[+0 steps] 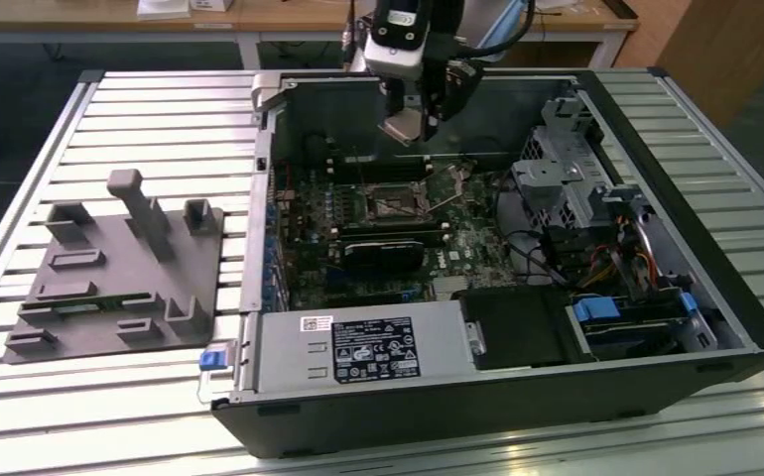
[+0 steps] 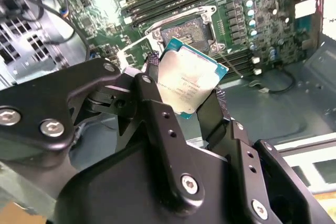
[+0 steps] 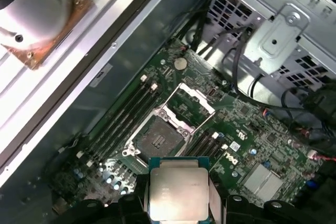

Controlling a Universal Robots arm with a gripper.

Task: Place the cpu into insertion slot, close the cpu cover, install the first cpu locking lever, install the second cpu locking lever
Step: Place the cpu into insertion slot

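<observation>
My gripper [image 1: 406, 127] hangs over the open computer case, shut on the cpu [image 1: 400, 129], a pale silvery square chip. In the second wrist view the cpu [image 2: 190, 80] sits tilted between the two black fingers [image 2: 149, 77] of the gripper [image 2: 186, 82]. The first wrist view has the cpu [image 3: 177, 192] and gripper [image 3: 177, 205] held well above the board. The insertion slot [image 3: 157, 140] lies bare below, dark at its centre with a metal rim, and it is also in the exterior view [image 1: 389, 201] and the second wrist view [image 2: 186, 30]. The cpu cover [image 3: 191, 103] stands flipped open beside the slot.
Memory slots [image 3: 123, 116] flank the socket on the green board. A black card [image 1: 382, 248] lies near the socket; a drive cage [image 1: 574, 169] and cables [image 1: 594, 258] fill the exterior view's right. A power supply [image 1: 355, 347] is in front. A grey fixture [image 1: 111, 268] sits on the slatted table.
</observation>
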